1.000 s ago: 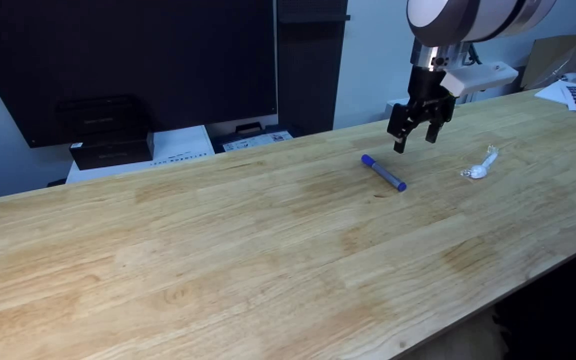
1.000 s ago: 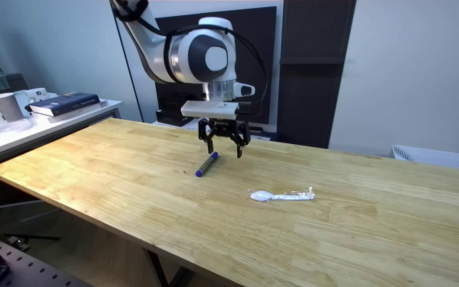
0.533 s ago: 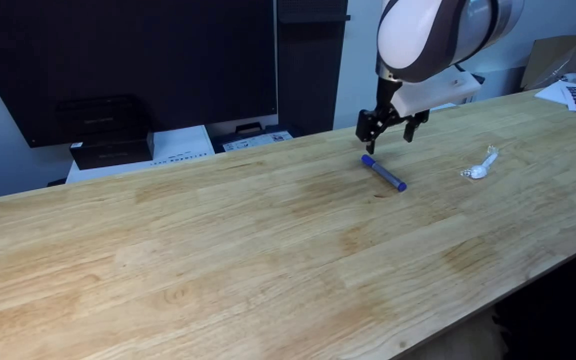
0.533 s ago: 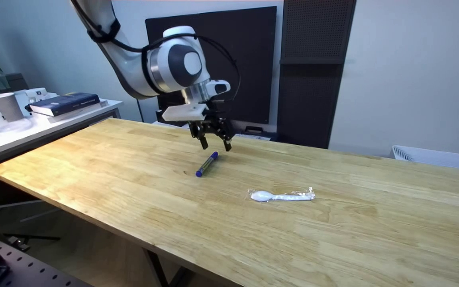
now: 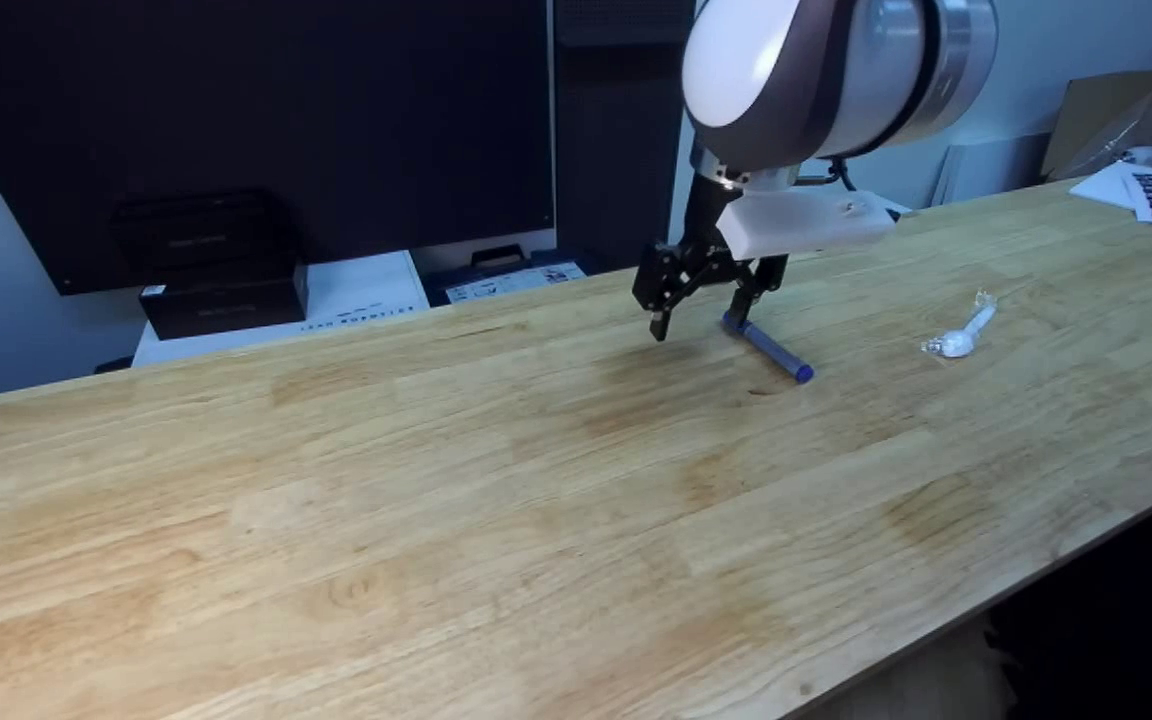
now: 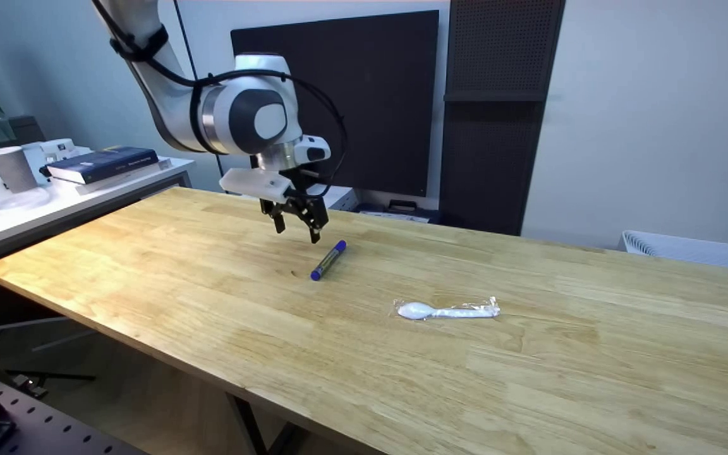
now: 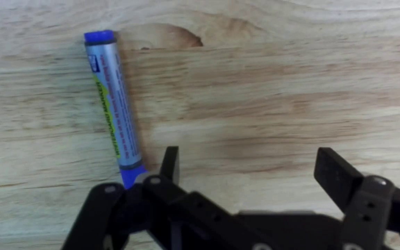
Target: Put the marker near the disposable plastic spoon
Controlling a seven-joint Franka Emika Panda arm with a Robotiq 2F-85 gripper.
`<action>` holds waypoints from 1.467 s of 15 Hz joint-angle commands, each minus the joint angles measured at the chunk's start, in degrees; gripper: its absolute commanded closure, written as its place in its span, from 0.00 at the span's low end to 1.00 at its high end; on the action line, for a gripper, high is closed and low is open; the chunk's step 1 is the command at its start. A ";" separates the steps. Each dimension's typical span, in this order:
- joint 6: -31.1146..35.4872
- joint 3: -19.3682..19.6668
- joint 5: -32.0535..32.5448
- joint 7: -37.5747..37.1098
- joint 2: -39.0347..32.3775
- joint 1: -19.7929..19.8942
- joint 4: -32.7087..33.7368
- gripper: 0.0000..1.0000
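Black, angular jaws hang wide apart over a pale, streak-grained wooden surface [image 6: 560,379]. Just beside them, outside their gap, lies the marker [image 7: 114,107], a smooth printed cylinder with blue ends, one partly hidden by a jaw in the wrist view. Well away from the jaws, beyond the marker, the white spoon [image 6: 418,310] rests in crinkled clear film [image 6: 493,306], its oval bowl the nearer end.
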State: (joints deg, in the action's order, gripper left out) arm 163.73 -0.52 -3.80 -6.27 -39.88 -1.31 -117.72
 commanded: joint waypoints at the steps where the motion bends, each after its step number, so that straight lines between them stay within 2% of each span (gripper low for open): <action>1: -1.10 -3.72 -1.54 6.21 2.65 6.07 -2.36 0.00; 7: -6.22 -7.06 -4.60 13.75 6.41 13.90 -5.05 0.00; 10: -9.41 -7.62 -6.99 16.60 6.90 15.93 -5.25 0.00; 14: -10.62 -4.87 -6.72 16.38 6.86 14.91 -5.23 0.00; 18: -9.24 0.65 -2.01 13.43 5.28 10.78 -4.65 0.00; 22: -10.00 3.16 1.24 13.20 2.75 8.60 -2.83 0.00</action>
State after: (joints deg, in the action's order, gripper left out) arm 154.11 0.72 -5.19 9.44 -35.28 9.45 -122.31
